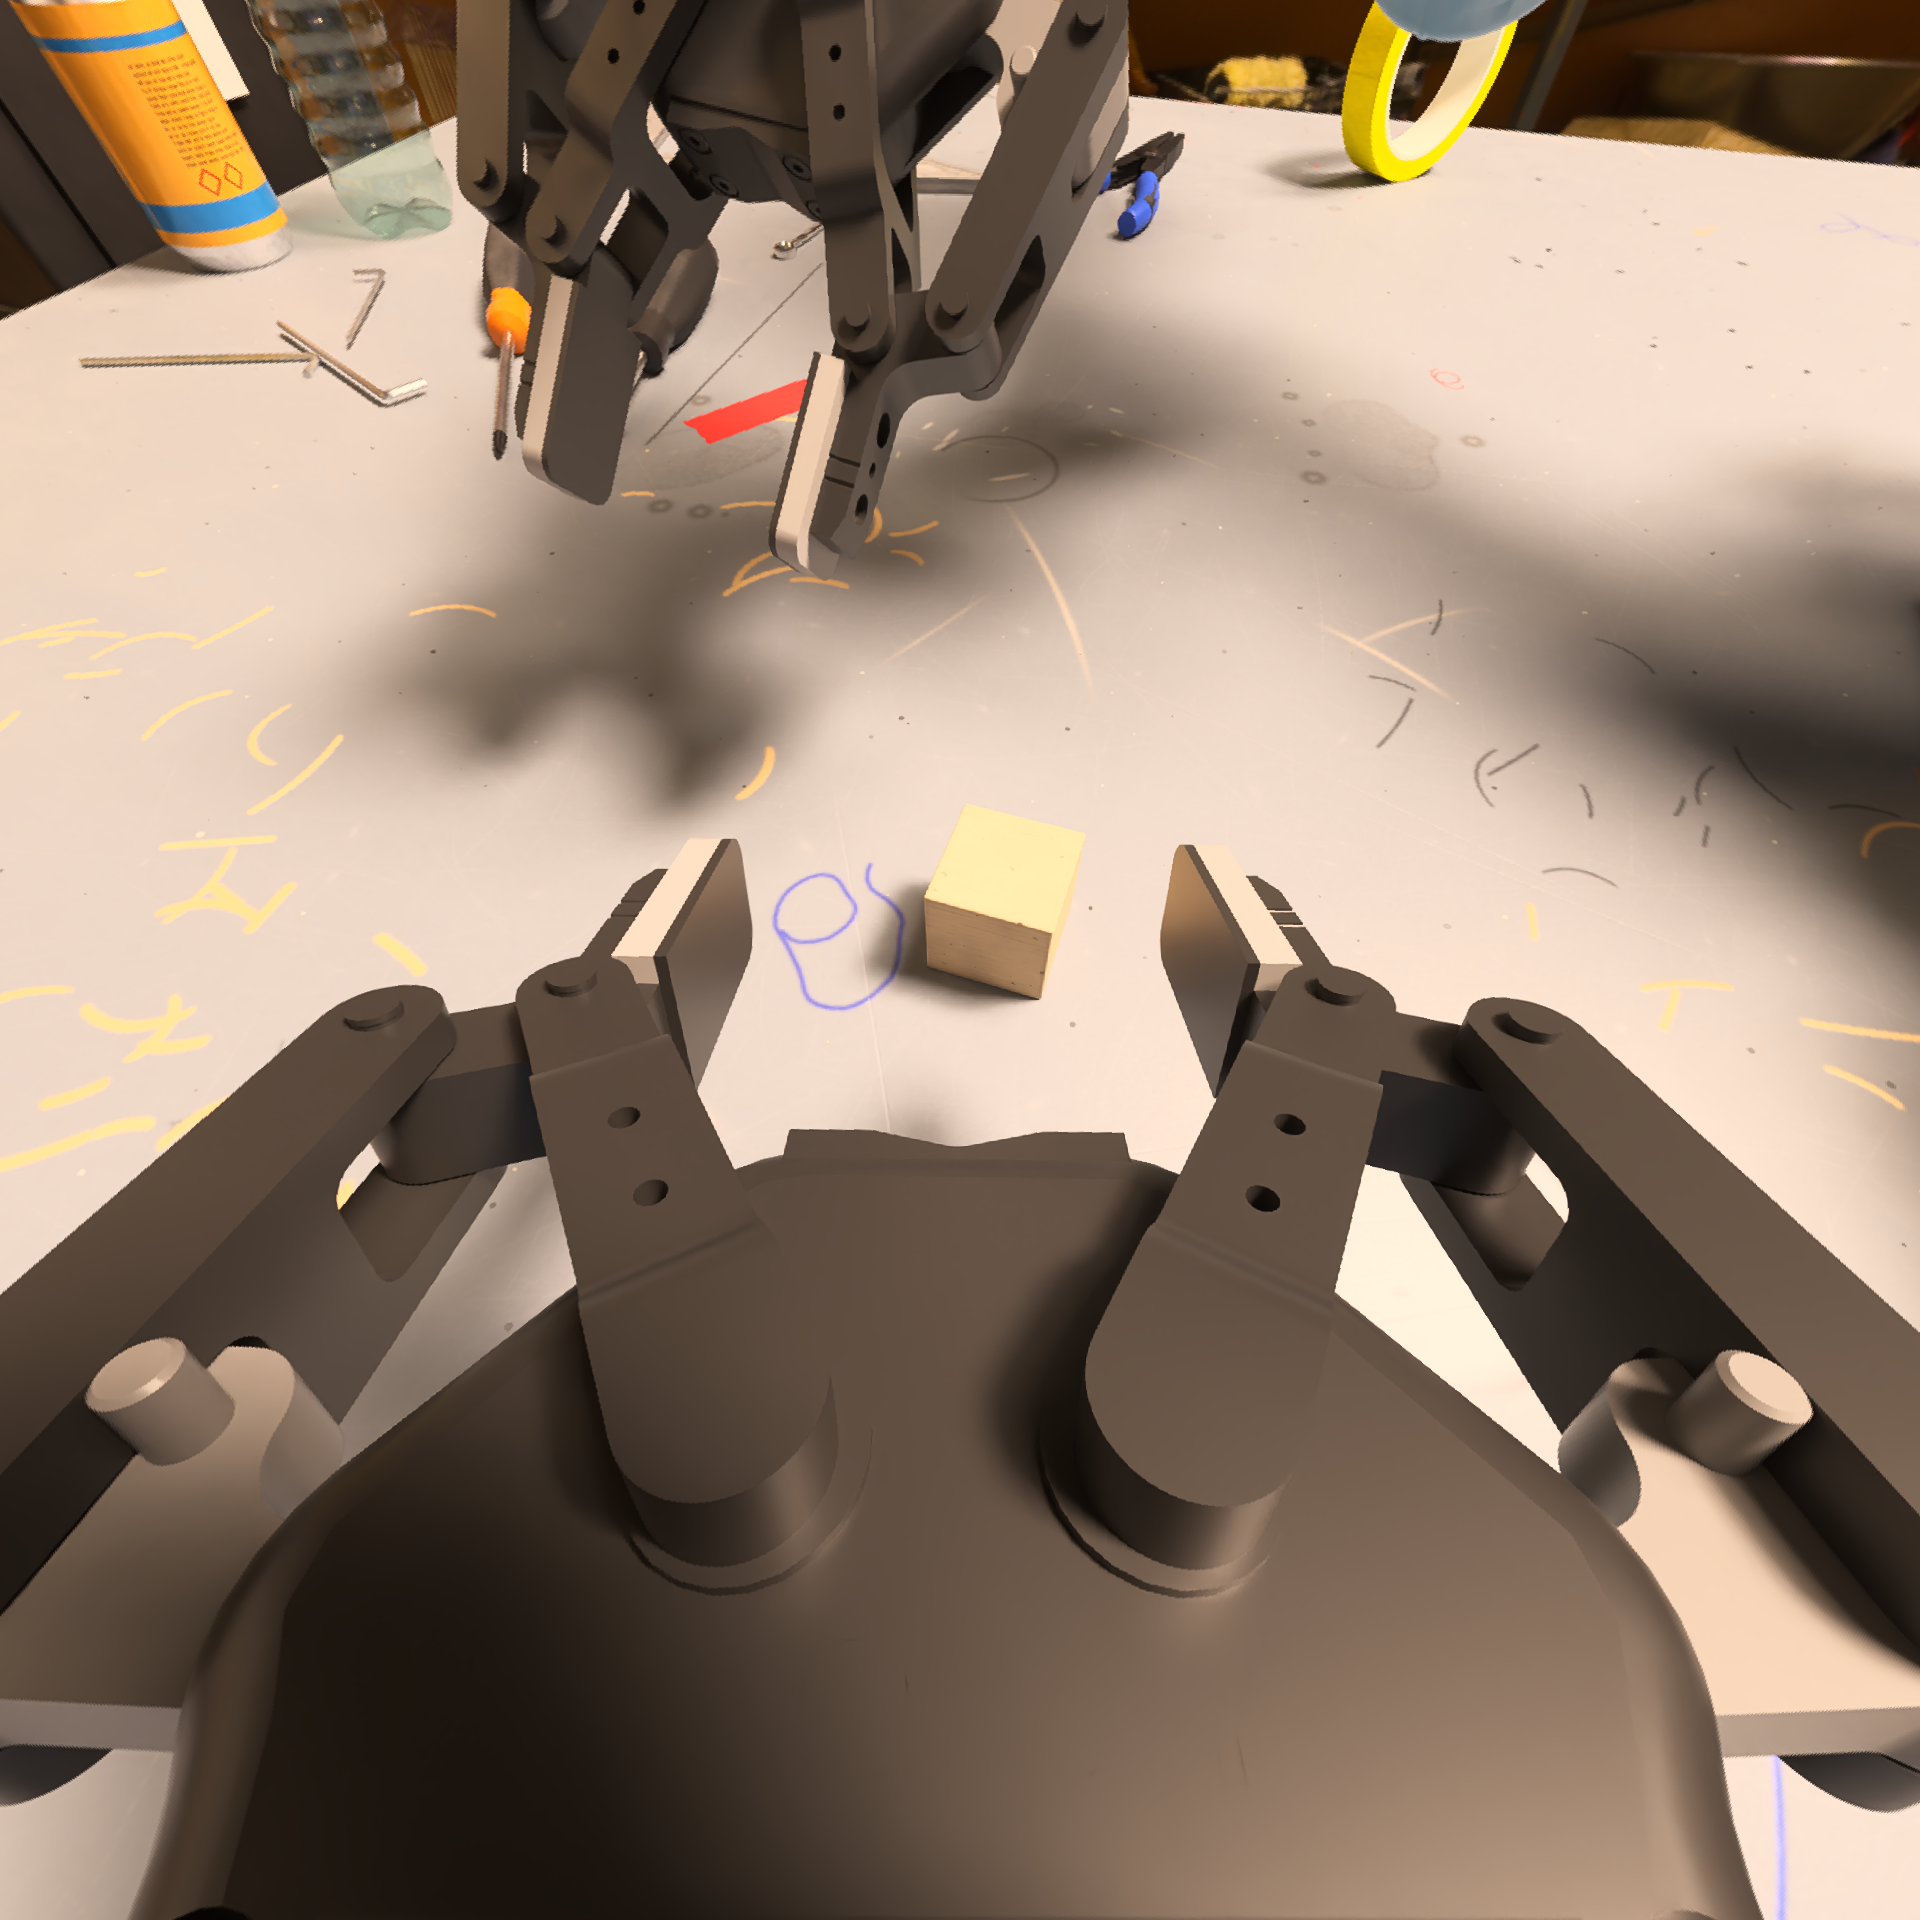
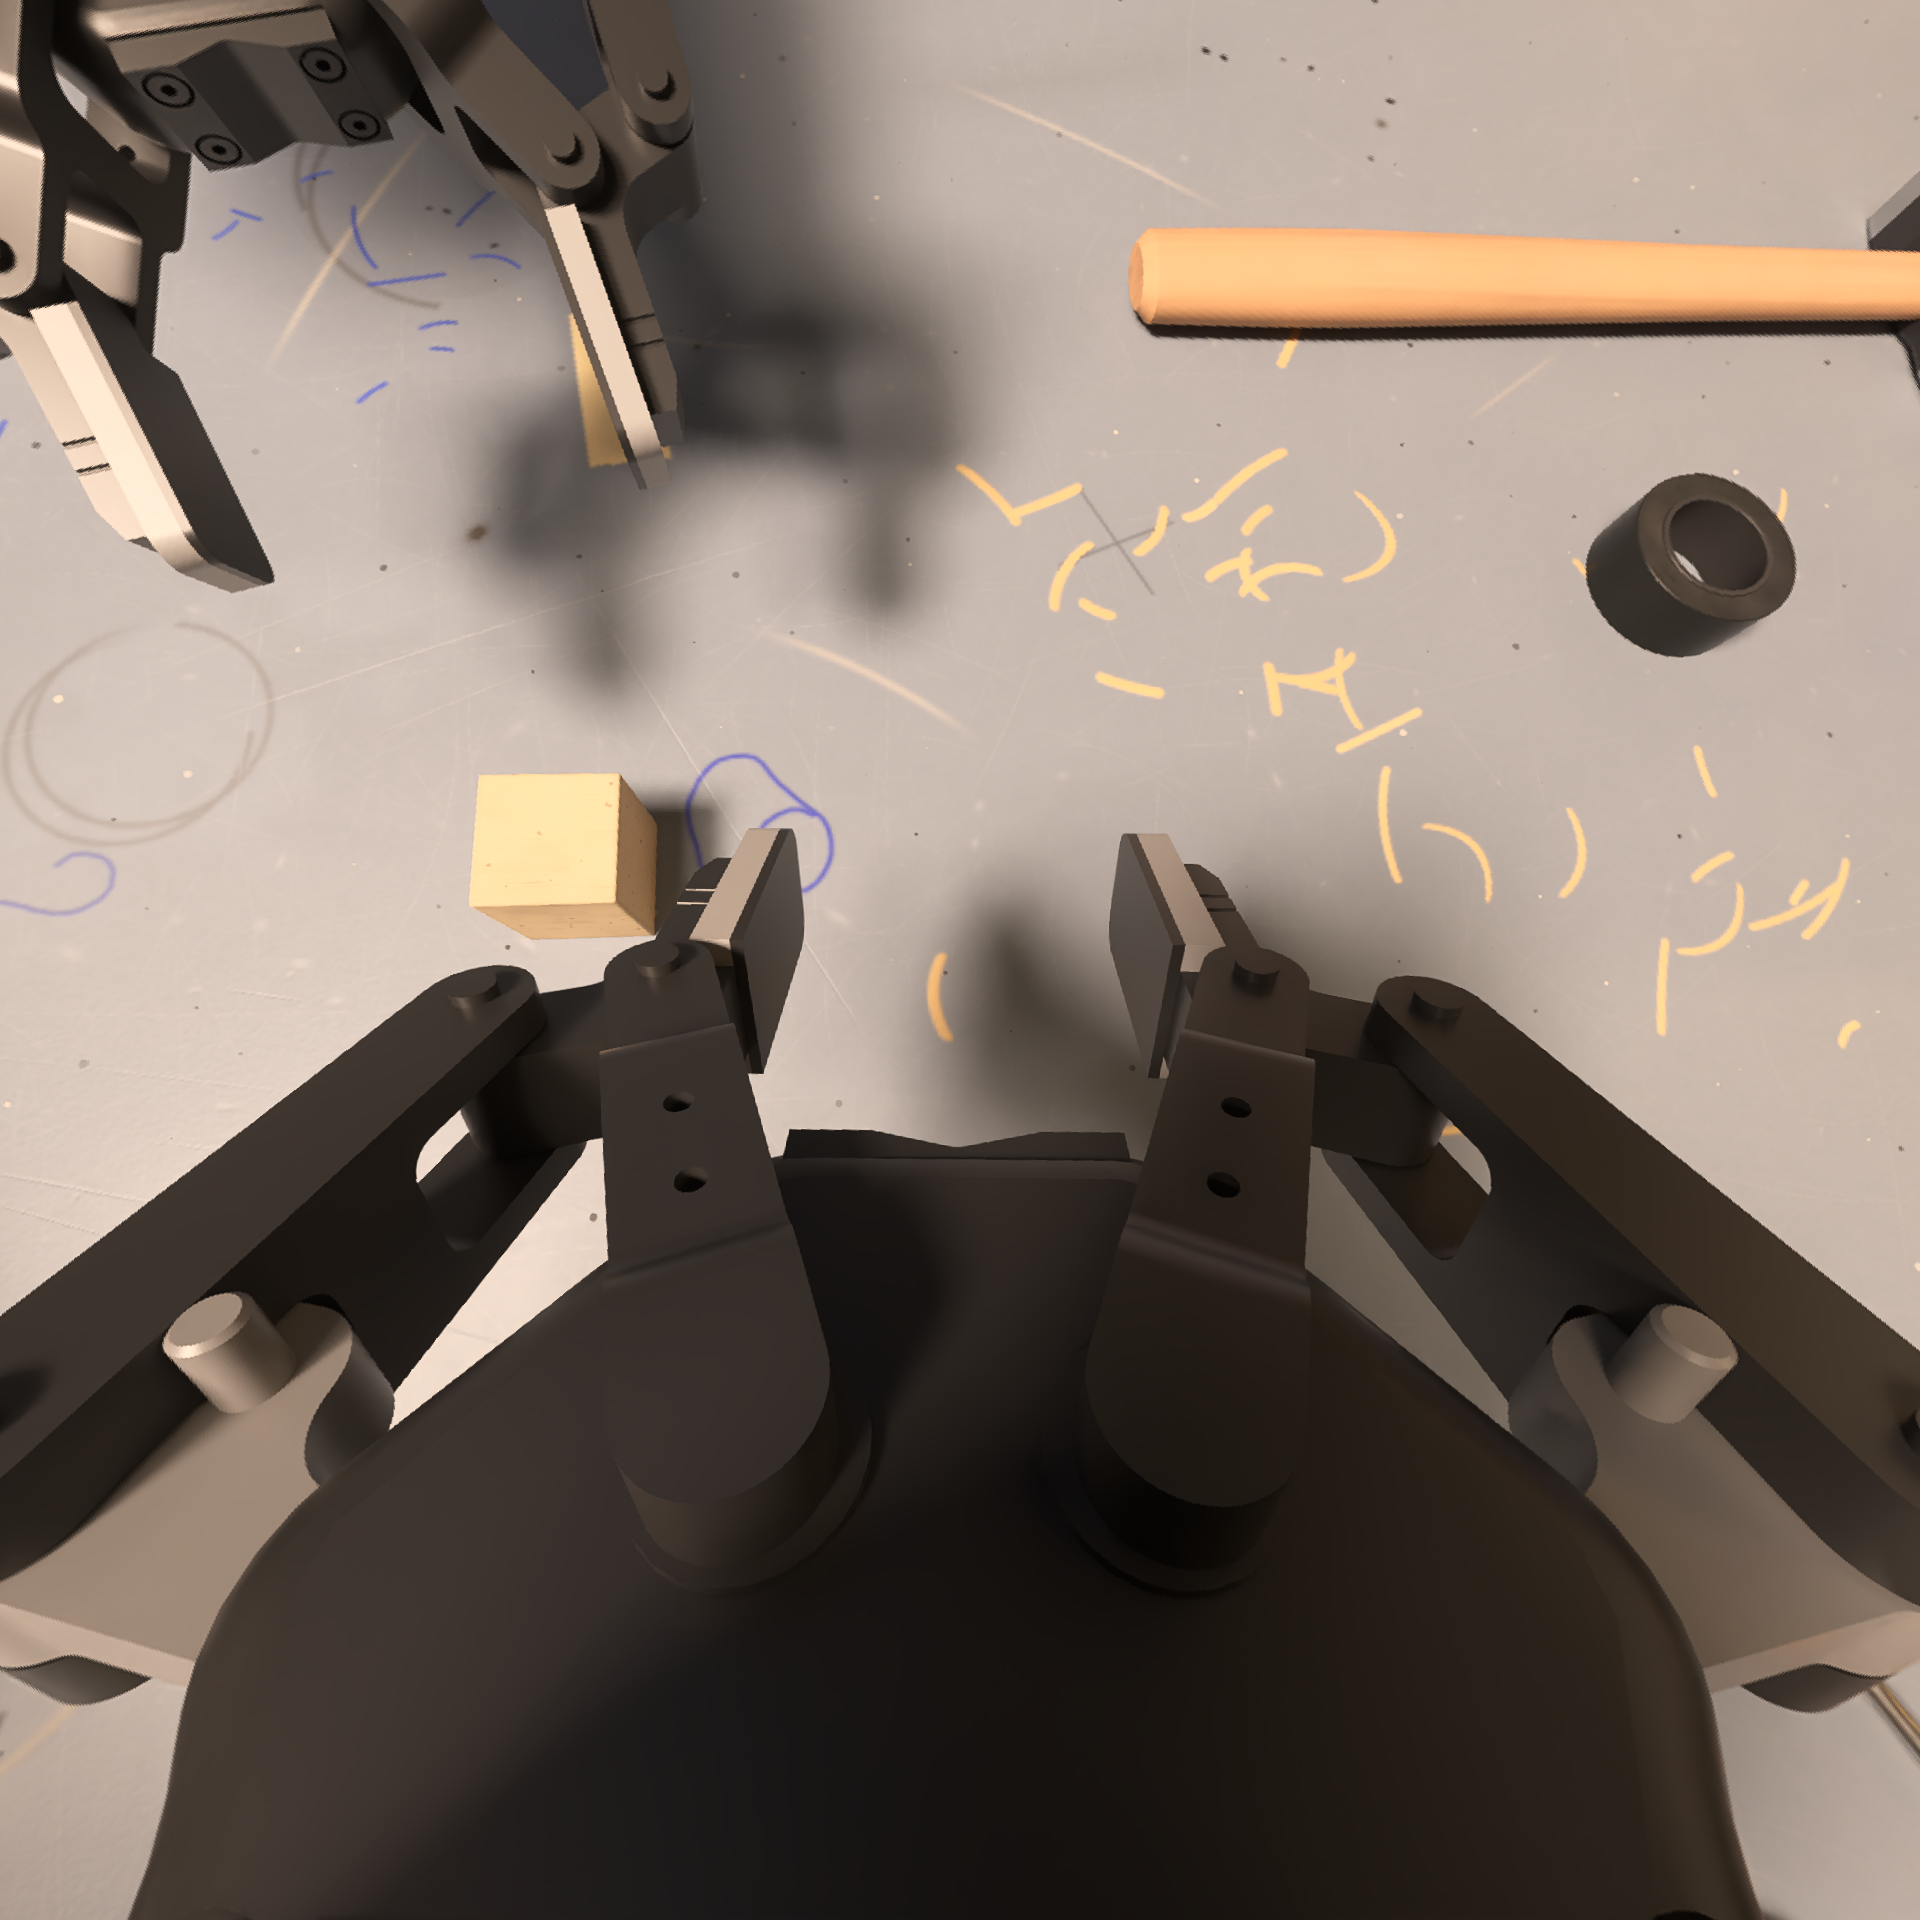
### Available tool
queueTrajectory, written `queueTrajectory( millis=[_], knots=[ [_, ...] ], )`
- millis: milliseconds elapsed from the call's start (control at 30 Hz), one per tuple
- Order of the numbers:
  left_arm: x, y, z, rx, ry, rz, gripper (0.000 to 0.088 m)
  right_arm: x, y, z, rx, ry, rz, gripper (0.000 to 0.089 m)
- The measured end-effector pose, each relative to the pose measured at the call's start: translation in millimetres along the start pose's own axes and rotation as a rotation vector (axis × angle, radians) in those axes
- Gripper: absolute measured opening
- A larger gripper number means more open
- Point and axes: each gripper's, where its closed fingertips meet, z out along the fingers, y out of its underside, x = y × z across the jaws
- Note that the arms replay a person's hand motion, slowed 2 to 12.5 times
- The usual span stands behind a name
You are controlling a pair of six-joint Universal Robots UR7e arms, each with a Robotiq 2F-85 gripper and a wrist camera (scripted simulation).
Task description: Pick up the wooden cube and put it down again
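The pale wooden cube [image 1: 1003, 899] lies on the grey scribbled table [image 1: 1351, 520]. In the left wrist view it shows between the open fingers of my left gripper [image 1: 956, 883], nearer the right finger and touching neither. My right gripper [image 1: 686, 488] hangs open and empty farther back over the table. In the right wrist view the cube [image 2: 561, 852] lies just left of the left finger of my open right gripper [image 2: 956, 883], outside its jaws. The left gripper [image 2: 416, 488] shows open at the upper left.
At the far left stand an orange-and-blue can [image 1: 156, 125] and a clear bottle [image 1: 364, 114], with hex keys [image 1: 353, 364] and an orange screwdriver [image 1: 506, 343]. There are also blue pliers [image 1: 1143, 187], a yellow tape roll [image 1: 1423, 94], a wooden handle [image 2: 1507, 275] and a black ring [image 2: 1688, 561].
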Motion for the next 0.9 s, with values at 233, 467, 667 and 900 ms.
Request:
queueTrajectory(
  millis=[233, 467, 667, 900],
  knots=[
    [-1.2, 1.4, -0.8, -0.002, -0.001, -0.003, 0.0722, 0.2, 1.3, -1.8, 0.014, 0.005, 0.005, 0.0539],
    [-2.3, 3.1, -1.7, -0.011, -0.004, -0.001, 0.0731, 0.5, 4.8, -2.0, 0.008, 0.005, 0.006, 0.0544],
    [-3.3, 7.5, -1.2, -0.038, -0.012, 0.007, 0.0766, 1.2, 5.9, -2.3, 0.003, 0.006, 0.008, 0.0545],
    [-2.8, 7.6, -1.8, -0.046, -0.017, 0.024, 0.0775, 0.4, 6.2, -3.8, -0.006, 0.006, 0.003, 0.0549]
  ],
)
